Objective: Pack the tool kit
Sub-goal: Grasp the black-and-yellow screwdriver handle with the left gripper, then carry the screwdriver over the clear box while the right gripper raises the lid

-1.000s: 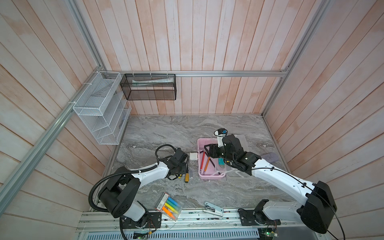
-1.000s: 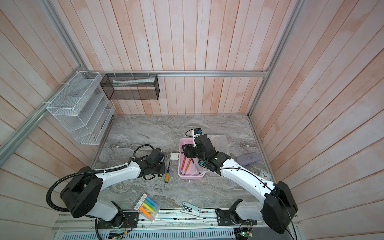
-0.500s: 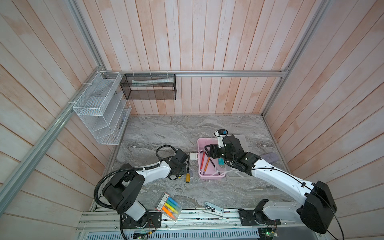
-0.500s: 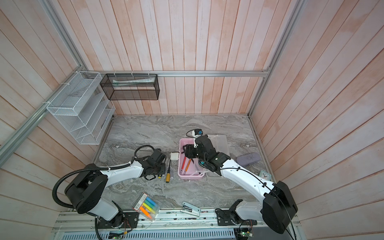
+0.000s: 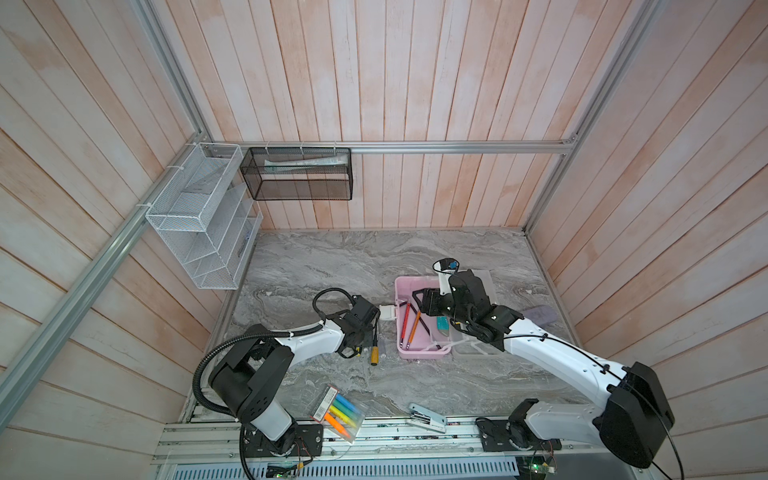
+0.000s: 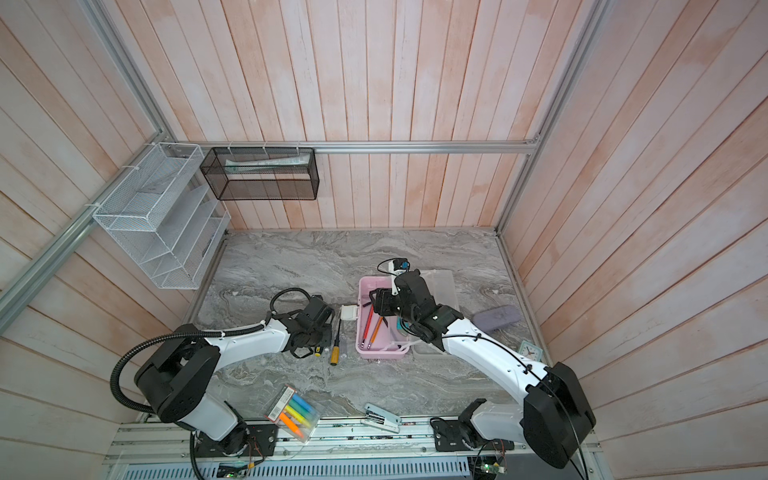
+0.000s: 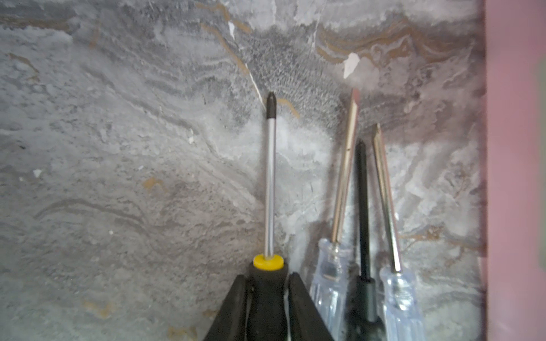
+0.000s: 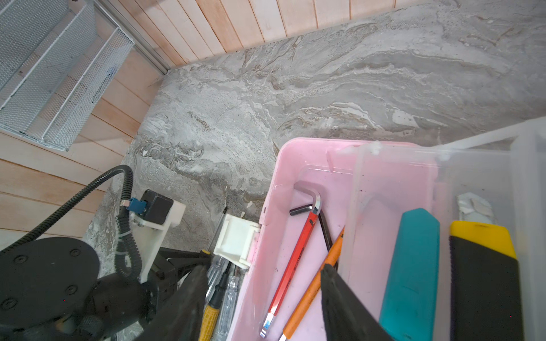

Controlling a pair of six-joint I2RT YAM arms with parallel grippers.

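Left pincer (image 7: 267,277) around one screwdriver (image 7: 270,177), three alongside

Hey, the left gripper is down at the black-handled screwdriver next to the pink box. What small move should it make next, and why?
Probably squeeze firmly shut on the handle before lifting. The left gripper straddles the black-handled screwdriver, which lies on the table beside three more screwdrivers, outside the pink box.

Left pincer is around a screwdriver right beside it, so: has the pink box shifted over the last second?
No. The pink box keeps the same place against the stapler and the table veins in both top views.
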